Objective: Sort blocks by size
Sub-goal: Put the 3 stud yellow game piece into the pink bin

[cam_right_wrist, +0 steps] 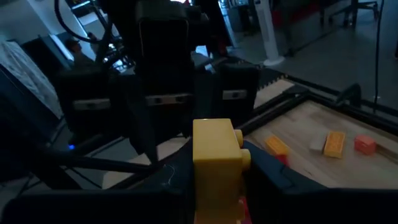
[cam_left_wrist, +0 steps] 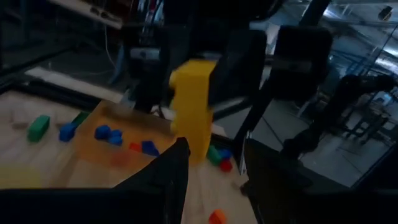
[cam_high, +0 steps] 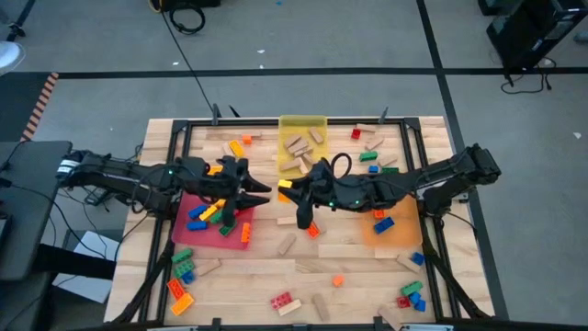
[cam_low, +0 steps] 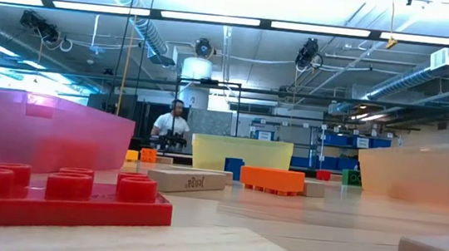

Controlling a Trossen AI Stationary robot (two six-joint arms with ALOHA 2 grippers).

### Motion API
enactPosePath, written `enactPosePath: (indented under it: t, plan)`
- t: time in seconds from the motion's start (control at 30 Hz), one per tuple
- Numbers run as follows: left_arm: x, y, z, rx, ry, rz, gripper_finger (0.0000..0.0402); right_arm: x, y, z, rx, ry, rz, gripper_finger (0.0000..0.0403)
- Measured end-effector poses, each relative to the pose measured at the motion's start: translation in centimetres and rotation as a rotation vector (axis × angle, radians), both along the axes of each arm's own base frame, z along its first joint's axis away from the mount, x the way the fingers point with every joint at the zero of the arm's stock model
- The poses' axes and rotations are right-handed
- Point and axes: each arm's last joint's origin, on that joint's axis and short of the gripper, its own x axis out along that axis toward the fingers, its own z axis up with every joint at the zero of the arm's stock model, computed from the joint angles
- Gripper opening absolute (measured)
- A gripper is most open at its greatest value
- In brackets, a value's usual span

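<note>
My right gripper [cam_right_wrist: 214,190] is shut on a long yellow studded block [cam_right_wrist: 214,155], held in the air over the table's middle [cam_high: 285,184]. My left gripper [cam_left_wrist: 214,180] faces it from the left, over the red tray's [cam_high: 204,230] far edge. Its fingers stand apart with the yellow block showing between them, just past their tips. In the left wrist view the same yellow block [cam_left_wrist: 193,106] stands upright just past one fingertip. Studded blocks and tan wooden blocks lie scattered on the table. Neither gripper shows in the low view. My right gripper pinches the yellow block's lower part [cam_right_wrist: 217,180] between its two fingers [cam_right_wrist: 273,177], coming level from the table's right. The block sticks out past the fingertips, studs [cam_right_wrist: 239,149] to one side, lifted clear of the table. My left gripper: I cannot tell whether its fingertip [cam_left_wrist: 180,152] touches the block's end.
A yellow tray [cam_high: 303,124] with wooden blocks stands at the far middle. An orange tray [cam_high: 395,230] lies under the right arm. The red tray holds several blocks. Loose blocks [cam_high: 285,302] lie along the near edge and at the corners. A black frame [cam_high: 404,129] borders the table.
</note>
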Motion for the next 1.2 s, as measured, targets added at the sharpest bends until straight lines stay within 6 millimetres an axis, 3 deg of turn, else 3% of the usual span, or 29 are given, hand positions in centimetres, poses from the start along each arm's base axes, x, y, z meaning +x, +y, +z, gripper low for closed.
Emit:
enactPosePath:
  t: [0.4,0.8,1.2]
  plan:
    - [3.2,-0.4,-2.1,-0.046,0.024,-0.031,0.0163,-0.1,-0.5,-0.5,-0.010,0.063,0.011,0.0105]
    - [3.5,0.0,-2.2,0.014,0.008,0.071,0.0163,0.1,-0.3,-0.6,0.042,0.048,0.063,0.0105]
    - [3.5,0.0,-2.2,0.011,0.008,0.061,0.0163,0.3,-0.7,-0.4,0.016,0.032,0.077,0.0105]
